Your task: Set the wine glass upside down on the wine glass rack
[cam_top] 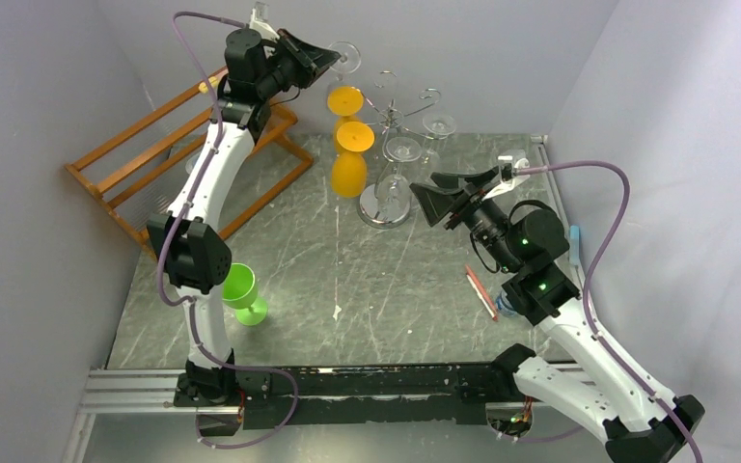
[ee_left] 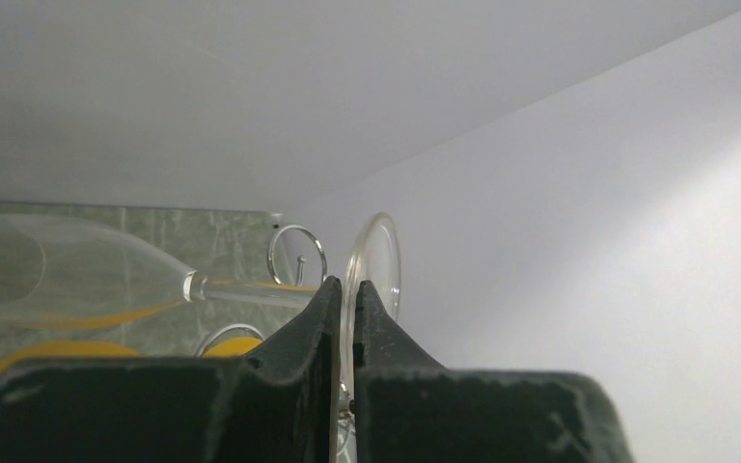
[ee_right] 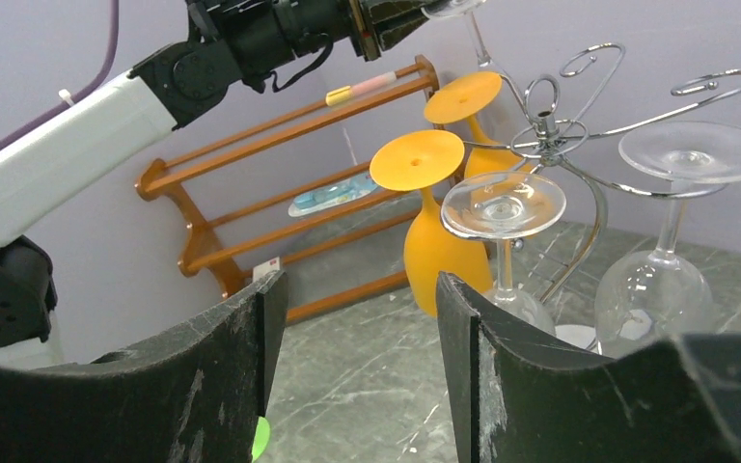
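High by the back wall, left gripper clamps wine glass near wine glass rack (right gripper gapes), marbled table below.

The top camera sits high up behind both arms and looks down on the whole table. The arm bases are along the bottom of the frame. The left wrist camera is very near the left gripper, at the bottom middle, and faces the back wall. The right wrist camera looks low across the table, past the right gripper at the bottom. All three see the wine glass and the wine glass rack. The top and right wrist views also share the wooden rack.
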